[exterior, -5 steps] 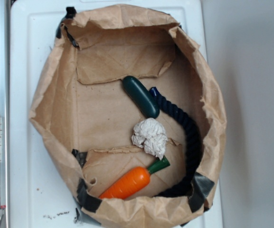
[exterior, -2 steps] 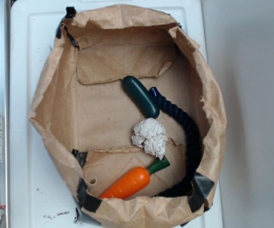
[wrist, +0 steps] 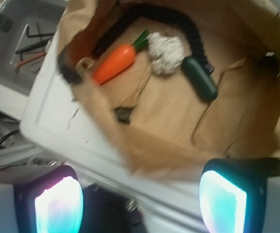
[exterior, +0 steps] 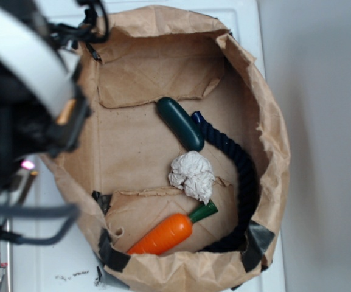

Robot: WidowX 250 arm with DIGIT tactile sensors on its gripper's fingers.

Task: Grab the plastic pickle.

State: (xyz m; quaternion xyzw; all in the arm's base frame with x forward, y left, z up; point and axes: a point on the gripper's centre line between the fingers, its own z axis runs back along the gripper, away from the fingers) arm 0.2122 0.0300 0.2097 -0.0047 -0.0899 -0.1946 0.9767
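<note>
The gripper [wrist: 140, 199] hangs with jaws spread wide, holding nothing. The plastic pickle [exterior: 180, 123] lies inside the paper bag [exterior: 266, 134], touching the navy rope [exterior: 236, 158].

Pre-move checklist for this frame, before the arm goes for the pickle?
1. Plastic pickle fully visible in the paper bag: ok.
2. Nothing lying on top of it: ok.
3. Side clearance: not ok; the navy rope lies against its lower right side, and the crumpled paper ball sits close below.
4. Gripper empty with jaws apart: ok.
5. Gripper positioned over the pickle: not ok; it is outside the bag's rim.
6. Orange carrot away from the target: ok.
</note>
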